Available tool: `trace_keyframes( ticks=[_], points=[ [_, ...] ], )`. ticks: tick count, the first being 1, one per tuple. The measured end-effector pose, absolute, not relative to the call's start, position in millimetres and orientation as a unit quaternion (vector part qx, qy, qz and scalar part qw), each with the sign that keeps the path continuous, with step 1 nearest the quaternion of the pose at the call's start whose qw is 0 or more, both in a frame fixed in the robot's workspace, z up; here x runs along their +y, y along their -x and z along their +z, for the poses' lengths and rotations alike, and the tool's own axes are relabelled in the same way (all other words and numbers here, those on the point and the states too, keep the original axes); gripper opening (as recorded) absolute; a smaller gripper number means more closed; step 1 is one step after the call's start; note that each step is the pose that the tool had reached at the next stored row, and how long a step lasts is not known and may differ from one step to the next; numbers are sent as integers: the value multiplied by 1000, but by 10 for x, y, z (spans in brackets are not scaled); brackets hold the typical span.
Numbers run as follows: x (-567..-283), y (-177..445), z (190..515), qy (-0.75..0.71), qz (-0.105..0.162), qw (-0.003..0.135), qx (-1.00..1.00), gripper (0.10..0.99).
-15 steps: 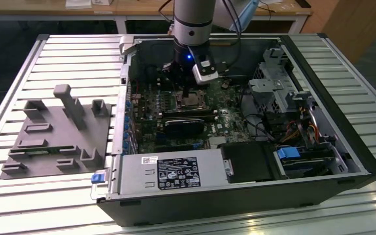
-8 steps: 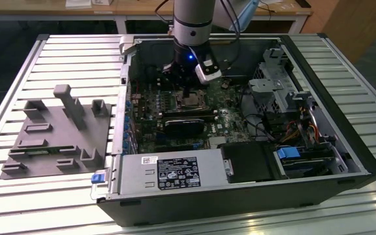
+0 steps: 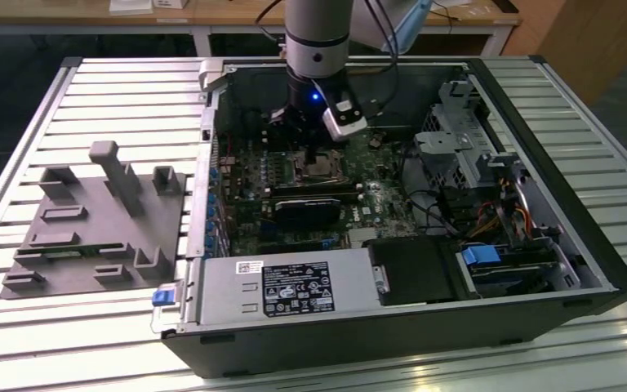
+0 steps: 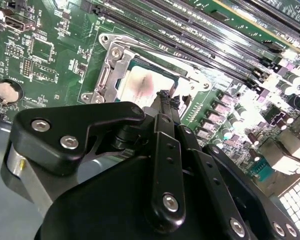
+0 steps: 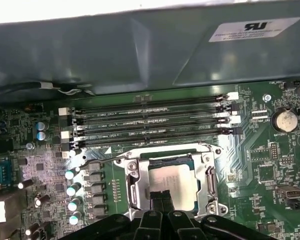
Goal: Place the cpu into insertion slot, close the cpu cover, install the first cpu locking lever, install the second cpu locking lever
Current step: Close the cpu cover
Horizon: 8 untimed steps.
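Black linkage fills the foreground of the second wrist view, and from it the jaws run down to a narrow point, drawn together with no gap between them and nothing held. Their tips sit right over the cpu (image 4: pixel 140 85), at the edge nearer the arm, and seem to touch it or hang just above it. The chip lies flat in the insertion slot (image 3: pixel 319 169) straight below the tips. Being square, it has no long axis. The cpu cover (image 4: pixel 111 75) appears to lie down around it, though I cannot tell if any lever is latched. Beyond the socket run the long memory slots (image 5: pixel 150 122), parallel to one side of it, and a coin cell (image 5: pixel 285 119) lies further off. Print is sparse: a white sticker (image 5: pixel 254 29) on the case wall and a label (image 3: pixel 297 287) on the power supply. The open computer case (image 3: pixel 531 163) rests on a slatted surface (image 3: pixel 107 90).
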<state>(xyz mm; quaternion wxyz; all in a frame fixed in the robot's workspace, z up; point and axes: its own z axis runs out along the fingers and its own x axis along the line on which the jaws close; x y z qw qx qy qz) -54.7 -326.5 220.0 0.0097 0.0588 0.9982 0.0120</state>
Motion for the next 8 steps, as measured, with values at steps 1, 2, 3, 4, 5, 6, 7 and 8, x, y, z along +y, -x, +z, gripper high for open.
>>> trace_keyframes(
  ticks=[1, 2, 3, 4, 5, 6, 7, 8],
  points=[
    [-3265, 552, 2196, -59, 12, 10, 998, 102],
    [-3265, 558, 2191, -59, 12, 11, 998, 102],
    [-3265, 567, 2185, -59, 12, 12, 998, 102],
    [-3265, 580, 2179, -59, 12, 12, 998, 102],
    [-3265, 594, 2173, -59, 12, 12, 998, 102],
    [-3265, 608, 2166, -59, 12, 13, 998, 102],
    [-3265, 623, 2159, -59, 12, 13, 998, 102],
    [-3265, 635, 2151, -59, 12, 13, 998, 102]
  ],
)
